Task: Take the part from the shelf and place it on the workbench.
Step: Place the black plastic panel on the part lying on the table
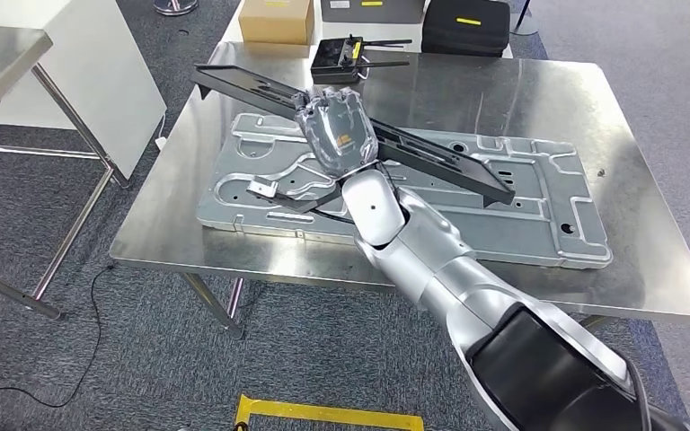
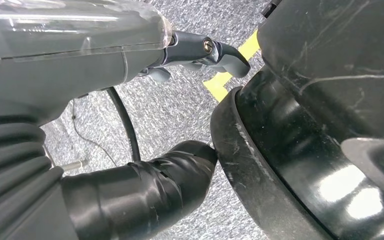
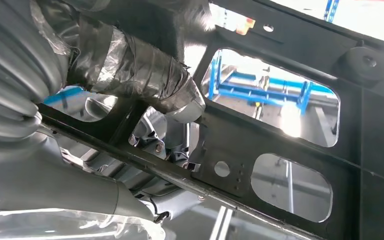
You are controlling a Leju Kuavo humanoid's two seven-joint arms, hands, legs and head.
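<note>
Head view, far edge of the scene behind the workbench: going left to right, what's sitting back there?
Cardboard box → black device with antennas → black case with a yellow label. The grey box between the cardboard box and the case overlaps the device's span, so I leave it out.
</note>
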